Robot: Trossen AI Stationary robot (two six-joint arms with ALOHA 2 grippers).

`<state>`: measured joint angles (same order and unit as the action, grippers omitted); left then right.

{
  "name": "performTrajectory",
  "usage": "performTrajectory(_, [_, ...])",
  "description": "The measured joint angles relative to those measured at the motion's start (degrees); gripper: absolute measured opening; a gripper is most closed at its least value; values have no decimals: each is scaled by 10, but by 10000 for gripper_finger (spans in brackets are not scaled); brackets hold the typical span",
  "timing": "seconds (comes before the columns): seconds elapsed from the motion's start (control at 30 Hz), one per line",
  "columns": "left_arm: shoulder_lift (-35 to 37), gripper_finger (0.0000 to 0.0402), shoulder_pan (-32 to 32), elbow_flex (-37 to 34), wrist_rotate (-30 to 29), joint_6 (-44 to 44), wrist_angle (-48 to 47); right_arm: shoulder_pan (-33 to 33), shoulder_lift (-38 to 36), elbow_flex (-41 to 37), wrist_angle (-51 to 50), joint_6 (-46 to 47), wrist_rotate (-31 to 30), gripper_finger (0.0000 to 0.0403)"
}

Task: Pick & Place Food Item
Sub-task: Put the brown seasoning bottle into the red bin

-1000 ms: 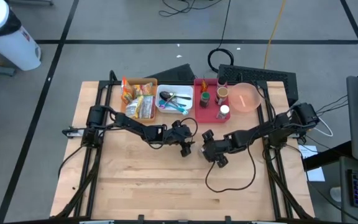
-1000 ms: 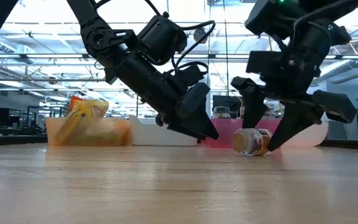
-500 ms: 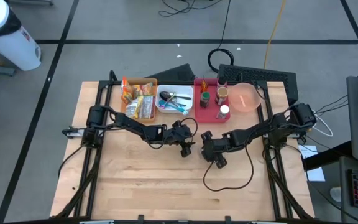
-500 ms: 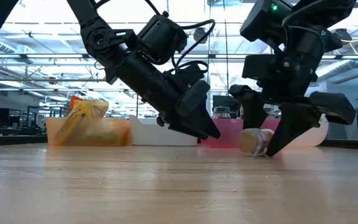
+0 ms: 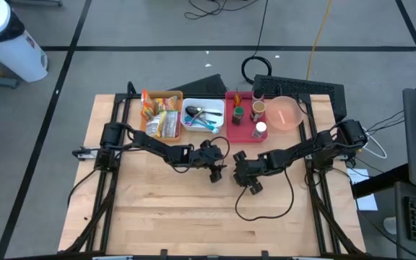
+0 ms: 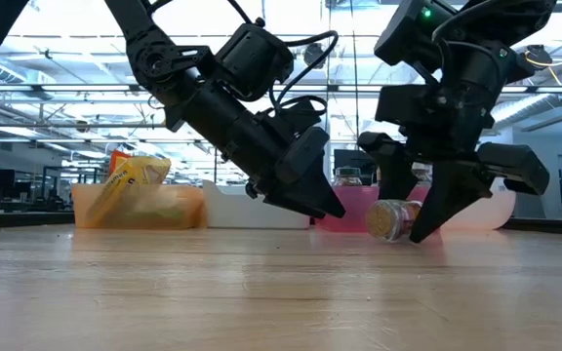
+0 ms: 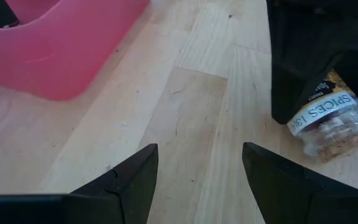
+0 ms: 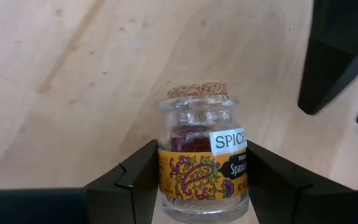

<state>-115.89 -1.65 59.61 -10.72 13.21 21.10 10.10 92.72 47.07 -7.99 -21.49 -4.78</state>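
Note:
A small glass spice jar (image 8: 202, 155) with a cork stopper and a yellow label lies on its side near the table's middle (image 6: 388, 219). My right gripper (image 8: 202, 171) reaches in from the table's right, slanting down, and is shut on it (image 6: 398, 229). In the high view the gripper (image 5: 239, 162) covers the jar. My left gripper (image 7: 201, 168) hangs open just left of it (image 5: 217, 170), low over bare wood, with the jar (image 7: 331, 124) off to one side of its fingers. My right gripper pinches the jar's labelled body (image 8: 166, 174) between its two fingers, one on each side. The fingers slant down from the table's right and lie along the jar, with the cork end (image 8: 197, 91) pointing past the fingertips. The jar lies on its side at the table top.
Along the far edge stand an orange bin of snack packs (image 5: 161, 115), a white bin with utensils (image 5: 203, 117) and a pink tray (image 5: 231, 119) holding jars and a pink bowl (image 5: 286, 113). A black cable loops on the wood (image 5: 266, 209) near the right arm.
My right gripper's fingers have drawn together onto the spice jar and the hand has rolled slightly. The jar has turned a little in place.

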Motion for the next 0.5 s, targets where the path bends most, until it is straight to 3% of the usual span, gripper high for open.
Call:
performTrajectory(0.23, [54, 241, 1, 0, 2, -9, -55, 15, -19, -1, 2, -3, -71, 187])
performTrajectory(0.5, [143, 241, -8, 0, -20, -1, -177, 15, -73, -1, 44, 7, -73, 187])
